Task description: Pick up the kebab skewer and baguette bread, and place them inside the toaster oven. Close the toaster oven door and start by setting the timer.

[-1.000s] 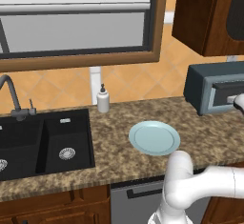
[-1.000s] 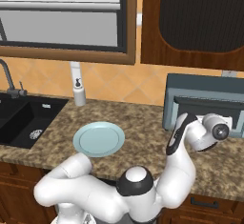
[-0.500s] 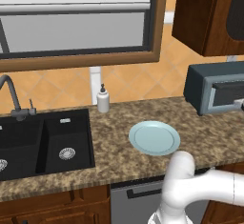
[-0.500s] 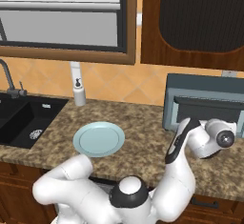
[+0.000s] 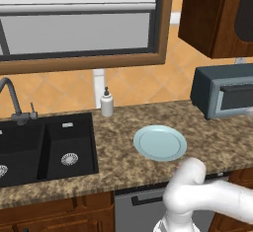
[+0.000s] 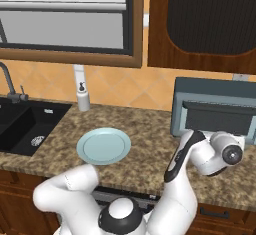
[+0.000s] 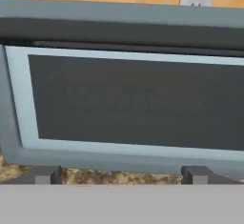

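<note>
- The toaster oven [image 6: 215, 106] stands at the right end of the table [image 6: 150, 149], back against the orange tiled wall, under a dark wood cupboard [image 6: 205, 24].
- Its door [image 7: 138, 101] is tipped partway out from the top; in the hand view a dark gap shows above the door's upper frame, and the dark glass nearly fills the picture.
- The bar handle [image 6: 217, 110] runs along the door's top edge.
- The claw [image 7: 121, 174] sits low in front of the door, released, its two dark finger tips [image 7: 46, 174] spread wide with nothing between them.
- From the right base view the arm's white wrist [image 6: 220, 154] hangs just before the lower front of the oven.
- A pale blue plate [image 5: 160, 142] lies bare on the speckled brown table, well left of the oven.
- A small white soap bottle [image 5: 106, 102] stands near the wall, behind the plate and just right of the sink.
- The black double sink [image 5: 44, 144] takes up the left end, with a curved grey tap [image 5: 12, 100] at its back.
- A wood-framed window with blinds [image 5: 79, 23] runs above the sink.
</note>
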Motion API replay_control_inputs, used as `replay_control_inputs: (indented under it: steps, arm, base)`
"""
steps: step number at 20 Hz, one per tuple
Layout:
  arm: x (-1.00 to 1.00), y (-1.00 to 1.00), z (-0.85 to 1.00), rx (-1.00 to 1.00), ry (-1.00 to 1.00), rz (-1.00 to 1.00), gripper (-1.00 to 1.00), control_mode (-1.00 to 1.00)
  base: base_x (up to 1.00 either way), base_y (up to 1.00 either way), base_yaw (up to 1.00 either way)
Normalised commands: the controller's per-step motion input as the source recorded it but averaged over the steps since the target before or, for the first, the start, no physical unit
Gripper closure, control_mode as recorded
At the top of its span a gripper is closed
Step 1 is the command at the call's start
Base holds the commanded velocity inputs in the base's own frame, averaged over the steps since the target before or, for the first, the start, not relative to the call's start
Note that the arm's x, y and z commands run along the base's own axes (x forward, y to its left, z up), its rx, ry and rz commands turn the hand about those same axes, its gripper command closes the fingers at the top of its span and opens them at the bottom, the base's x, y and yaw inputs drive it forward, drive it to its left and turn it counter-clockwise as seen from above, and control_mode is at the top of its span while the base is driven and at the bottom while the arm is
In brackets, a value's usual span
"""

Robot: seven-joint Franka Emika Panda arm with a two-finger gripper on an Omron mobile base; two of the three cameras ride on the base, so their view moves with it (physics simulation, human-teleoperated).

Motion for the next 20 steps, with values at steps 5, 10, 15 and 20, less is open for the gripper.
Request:
replay_control_inputs:
  steps: [5, 10, 15, 20]
  arm:
    - [-0.44, 0.59, 0.18, 0.0, 0.0, -0.08, -1.0, -1.0]
    - [-0.33, 0.68, 0.34, 0.0, 0.0, -0.07, -1.0, -1.0]
    - [-0.47, 0.43, 0.31, 0.01, 0.0, -0.03, -1.0, -1.0]
    - [-0.26, 0.3, 0.33, 0.0, 0.0, -0.01, -1.0, -1.0]
  base:
    - [0.0, 0.0, 0.0]
    - [0.0, 0.0, 0.0]
    - [0.0, 0.0, 0.0]
    - [0.0, 0.0, 0.0]
